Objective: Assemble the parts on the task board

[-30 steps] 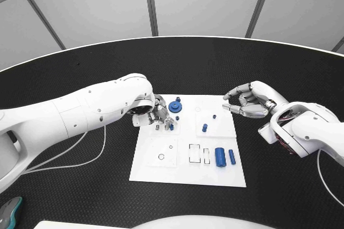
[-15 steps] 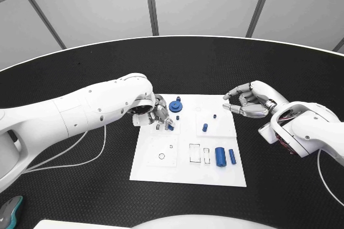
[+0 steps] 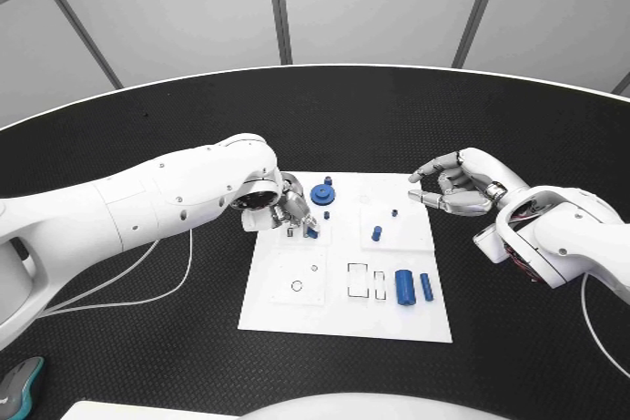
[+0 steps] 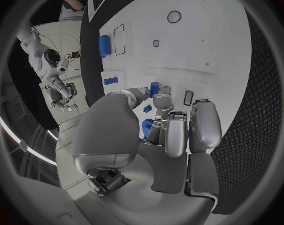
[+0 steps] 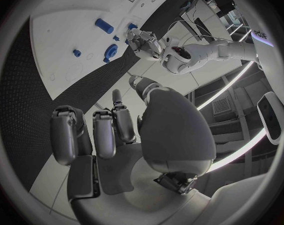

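The white task board [image 3: 296, 315] lies mid-table. My left hand [image 3: 279, 212] hovers over its upper left part and pinches a small blue part [image 4: 154, 89] between thumb and finger, low over the board [image 4: 204, 40]. A blue round gear-like part [image 3: 321, 198] stands just right of that hand, and a small blue peg [image 3: 376, 233] stands further right. Two blue cylinders [image 3: 413, 285] lie side by side at the board's lower right, next to rectangular slots [image 3: 357, 281]. My right hand [image 3: 453, 188] hangs over the black table beside the board's upper right edge, fingers loosely curled, holding nothing.
White cables [image 3: 131, 297] trail over the black table to the left of the board. A teal object [image 3: 16, 388] lies at the near left table edge. Round holes [image 3: 303, 286] mark the board's lower left panel.
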`<state>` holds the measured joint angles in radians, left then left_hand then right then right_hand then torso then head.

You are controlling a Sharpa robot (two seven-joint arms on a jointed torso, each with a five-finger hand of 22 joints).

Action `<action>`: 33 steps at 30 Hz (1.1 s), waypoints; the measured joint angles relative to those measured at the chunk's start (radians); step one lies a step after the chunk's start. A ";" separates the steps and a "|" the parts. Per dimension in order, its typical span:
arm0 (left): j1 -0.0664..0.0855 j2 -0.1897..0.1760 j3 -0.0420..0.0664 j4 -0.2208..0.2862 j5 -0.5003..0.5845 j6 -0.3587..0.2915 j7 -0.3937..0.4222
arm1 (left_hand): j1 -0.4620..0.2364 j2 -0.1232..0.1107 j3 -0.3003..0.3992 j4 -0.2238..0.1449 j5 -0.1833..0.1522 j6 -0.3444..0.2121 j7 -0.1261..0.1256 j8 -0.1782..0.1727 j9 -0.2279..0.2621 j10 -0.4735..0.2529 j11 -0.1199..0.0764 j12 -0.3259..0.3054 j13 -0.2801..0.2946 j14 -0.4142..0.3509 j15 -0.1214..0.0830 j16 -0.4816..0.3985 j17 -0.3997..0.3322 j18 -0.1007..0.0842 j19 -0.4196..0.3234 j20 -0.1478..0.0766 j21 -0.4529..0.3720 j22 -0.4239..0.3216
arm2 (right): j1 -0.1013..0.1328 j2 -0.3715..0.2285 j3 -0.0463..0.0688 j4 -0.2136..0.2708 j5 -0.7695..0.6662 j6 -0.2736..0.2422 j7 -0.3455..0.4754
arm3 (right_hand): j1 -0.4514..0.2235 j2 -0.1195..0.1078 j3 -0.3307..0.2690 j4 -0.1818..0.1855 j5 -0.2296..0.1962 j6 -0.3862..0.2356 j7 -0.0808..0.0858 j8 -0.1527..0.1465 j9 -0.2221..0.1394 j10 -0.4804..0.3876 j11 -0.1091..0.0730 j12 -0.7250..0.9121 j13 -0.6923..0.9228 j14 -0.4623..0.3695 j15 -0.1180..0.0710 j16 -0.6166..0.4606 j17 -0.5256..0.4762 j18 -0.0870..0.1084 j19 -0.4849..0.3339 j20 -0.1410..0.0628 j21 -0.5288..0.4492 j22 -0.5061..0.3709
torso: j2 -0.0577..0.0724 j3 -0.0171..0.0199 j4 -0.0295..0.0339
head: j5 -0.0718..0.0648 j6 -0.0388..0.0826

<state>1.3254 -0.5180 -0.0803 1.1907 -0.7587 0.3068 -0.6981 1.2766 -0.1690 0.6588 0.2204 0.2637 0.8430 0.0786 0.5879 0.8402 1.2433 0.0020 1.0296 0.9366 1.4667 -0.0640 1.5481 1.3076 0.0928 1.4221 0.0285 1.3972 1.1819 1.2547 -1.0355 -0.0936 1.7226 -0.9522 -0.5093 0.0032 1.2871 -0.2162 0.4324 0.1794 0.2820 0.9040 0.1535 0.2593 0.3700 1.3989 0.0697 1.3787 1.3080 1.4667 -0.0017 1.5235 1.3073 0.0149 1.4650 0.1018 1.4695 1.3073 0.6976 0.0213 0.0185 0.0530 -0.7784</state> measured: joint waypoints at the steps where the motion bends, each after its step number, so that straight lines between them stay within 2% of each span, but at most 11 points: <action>1: 0.000 -0.004 0.000 0.004 0.016 -0.006 0.000 | -0.011 -0.002 0.003 -0.003 0.016 0.000 0.000 0.001 0.006 0.002 0.002 0.000 0.000 0.000 0.000 0.000 0.000 0.000 0.000 0.000 0.000 0.001 | 0.000 0.001 0.000 -0.001 0.000 0.000 0.000 | 0.000 0.000 0.000 0.000 0.000 0.000 0.000 0.000 0.000 0.000 0.000 0.000 0.000 0.000 0.000 0.000 0.000 0.000 0.000 0.000 0.000 0.000 | 0.000 0.0001 0.0000 | 0.000 0.000; 5: 0.000 -0.020 0.000 0.018 0.061 -0.029 0.003 | -0.019 -0.004 0.005 -0.005 0.045 -0.001 0.002 0.008 0.013 0.006 0.001 0.000 -0.001 0.000 0.000 0.000 0.000 0.000 0.000 0.000 0.000 0.001 | 0.000 0.002 0.000 -0.004 0.000 -0.002 0.001 | 0.000 0.000 0.000 0.000 0.000 0.000 0.000 0.000 0.000 0.000 0.000 0.000 0.000 0.000 0.000 0.000 0.001 0.000 0.000 0.000 0.000 0.000 | -0.001 0.0000 0.0004 | 0.001 0.001; 10: 0.000 -0.055 0.000 0.056 0.089 -0.090 0.028 | -0.030 -0.007 0.011 -0.011 0.070 0.002 0.005 0.010 0.020 0.015 -0.001 0.000 -0.003 0.000 0.000 0.000 0.000 0.000 0.000 0.000 0.000 0.000 | 0.000 0.001 0.000 -0.007 0.000 -0.005 0.003 | 0.000 0.000 0.000 0.000 0.000 0.000 0.000 0.000 0.000 0.000 0.000 0.000 0.000 0.000 0.000 0.000 0.001 0.000 0.000 0.000 0.000 0.000 | -0.002 0.0000 0.0011 | 0.002 0.003; 12: 0.000 -0.067 0.000 0.071 0.080 -0.114 0.038 | -0.039 -0.015 0.017 -0.017 0.081 0.006 0.002 0.016 0.024 0.015 -0.001 0.000 -0.006 0.000 0.000 0.000 0.000 0.000 0.000 0.000 0.000 0.000 | 0.000 0.000 0.000 -0.007 0.000 -0.006 0.003 | 0.000 0.000 0.000 0.000 0.000 0.000 0.000 0.000 0.000 0.000 0.000 0.000 0.000 0.000 0.000 0.000 0.001 0.000 0.000 0.000 0.000 0.000 | -0.002 0.0000 0.0016 | 0.001 0.004; 21: -0.003 -0.106 -0.001 0.128 -0.009 -0.199 0.074 | -0.047 -0.022 0.018 -0.018 0.105 0.012 -0.004 0.020 0.032 0.027 -0.006 0.006 -0.002 0.000 0.000 0.000 0.000 0.000 0.000 0.000 0.005 0.004 | 0.000 -0.003 0.000 -0.007 0.000 -0.009 0.007 | 0.000 0.000 0.000 0.000 0.000 0.000 0.000 0.000 0.001 0.000 0.000 0.000 0.000 0.000 0.000 0.000 0.001 0.000 0.000 0.000 0.000 0.000 | 0.000 -0.0011 0.0028 | 0.001 0.003; 27: -0.009 -0.118 -0.002 0.148 -0.073 -0.222 0.082 | -0.054 -0.028 0.026 -0.026 0.120 0.018 -0.002 0.022 0.035 0.037 -0.008 0.012 0.005 0.000 0.000 0.000 0.000 0.000 0.000 0.000 0.005 0.009 | 0.000 -0.002 0.000 -0.008 0.000 -0.010 0.012 | 0.000 0.000 0.000 0.000 0.000 0.000 0.000 0.000 0.001 0.000 0.000 0.000 0.000 0.000 0.000 0.000 0.001 0.000 0.000 0.000 0.000 0.000 | 0.000 -0.0012 0.0019 | 0.004 0.001; 33: -0.015 -0.116 -0.004 0.151 -0.095 -0.215 0.070 | -0.067 -0.032 0.027 -0.027 0.139 0.023 -0.007 0.023 0.040 0.042 -0.007 0.016 0.009 0.000 0.000 0.000 0.000 0.000 0.002 -0.002 0.005 0.013 | 0.000 -0.002 0.000 -0.009 0.000 -0.011 0.014 | 0.000 0.000 0.000 0.000 0.004 0.000 0.000 0.003 0.001 0.000 0.000 0.000 0.000 0.000 0.000 0.000 0.001 0.000 0.000 0.000 0.000 0.000 | 0.000 0.0000 0.0001 | 0.008 0.003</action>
<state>1.3109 -0.6336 -0.0839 1.3419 -0.8540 0.0919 -0.6278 1.2099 -0.2014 0.6862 0.1930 0.4029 0.8655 0.0717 0.6106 0.8803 1.2851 -0.0047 1.0457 0.9460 1.4667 -0.0639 1.5481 1.3075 0.0928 1.4243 0.0263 1.4023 1.1950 1.2546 -1.0376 -0.0937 1.7141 -0.9522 -0.5206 0.0168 1.2871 -0.2162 0.4324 0.1794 0.2864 0.9039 0.1535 0.2627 0.3706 1.3989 0.0697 1.3787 1.3077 1.4667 -0.0017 1.5235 1.3078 0.0149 1.4650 0.1018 1.4695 1.3073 0.6974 0.0213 0.0186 0.0607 -0.7754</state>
